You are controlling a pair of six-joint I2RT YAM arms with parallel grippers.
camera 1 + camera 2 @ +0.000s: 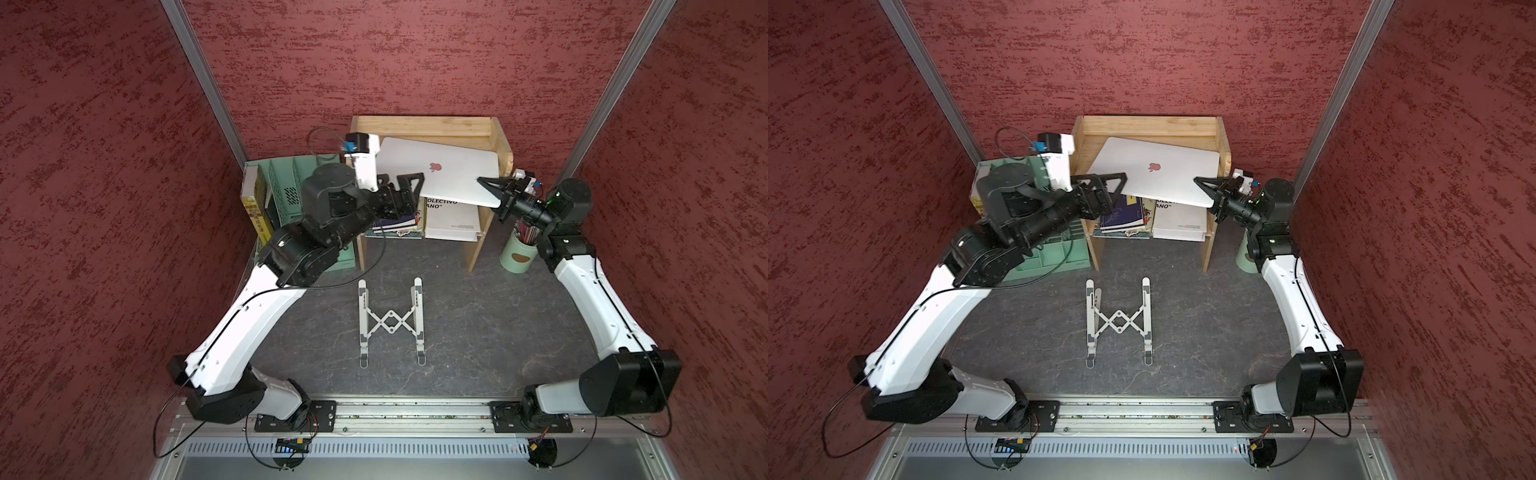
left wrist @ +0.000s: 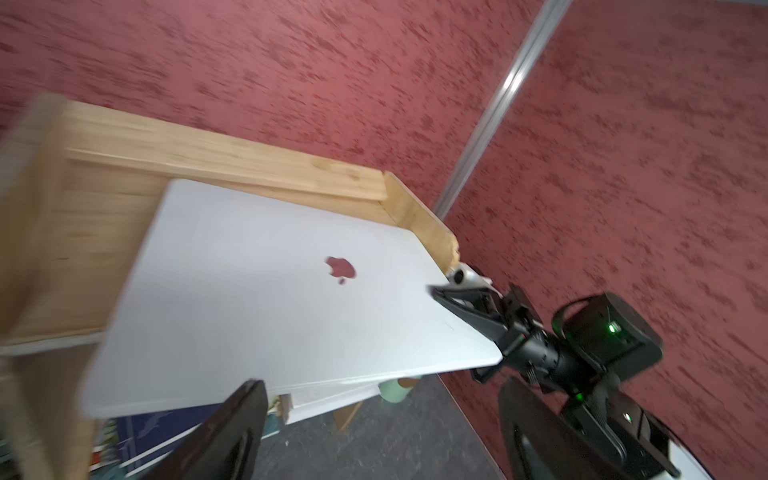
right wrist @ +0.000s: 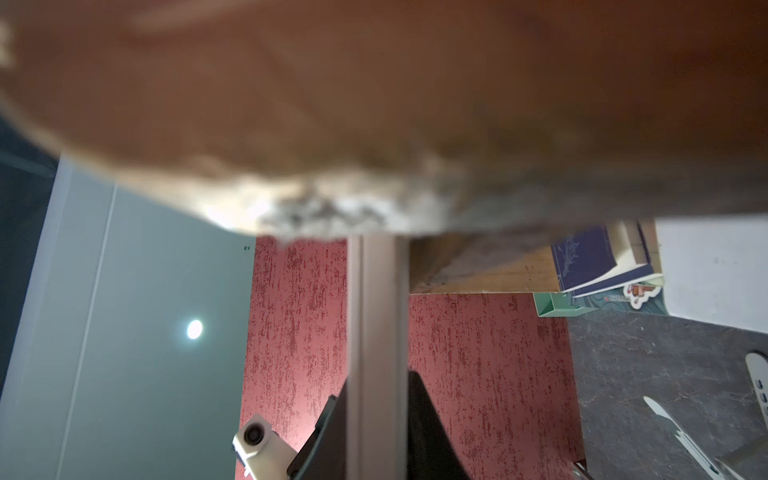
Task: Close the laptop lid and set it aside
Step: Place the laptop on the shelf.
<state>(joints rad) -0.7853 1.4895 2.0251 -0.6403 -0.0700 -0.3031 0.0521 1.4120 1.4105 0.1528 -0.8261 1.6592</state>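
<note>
White-shelled arms [image 1: 232, 332] with black joints [image 1: 627, 382], cables [image 1: 160, 419] and grippers [image 1: 402, 182] [image 1: 487, 185].

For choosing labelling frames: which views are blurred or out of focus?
Both top views: sharp, the laptop and folding stand have clean edges. Left wrist view: motion-smeared, worst at the wooden shelf. Right wrist view: a defocused brown surface close to the lens fills much of the frame.

Mottled red walls [image 1: 395, 54] enclose a grey veined counter [image 1: 478, 332], with aluminium posts [image 1: 202, 70] at the back corners. A wooden shelf [image 1: 424, 124] stands at its back edge.
</note>
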